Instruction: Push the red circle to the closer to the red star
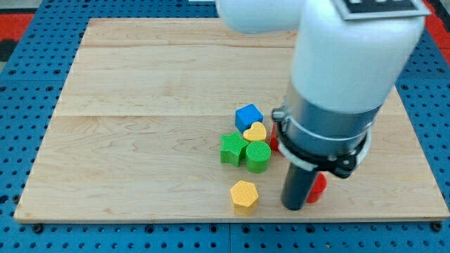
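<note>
Camera view: pale wooden board (140, 105) on blue pegboard (21, 140); no jaws, tip visible.

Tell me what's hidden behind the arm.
Behind the arm, two red slivers show: one beside the rod's base, another right of the yellow heart. Their shapes are covered.

The pale wooden board surface (140, 84) carries a tight cluster right of centre — a blue cube (248, 115), a yellow heart-shaped block (256, 132), a green star-shaped block (233, 148) and a green ribbed cylinder (258, 156). A yellow hexagonal block (244, 195) lies apart below them — red blocks (318, 186) show only partly behind the arm.
</note>
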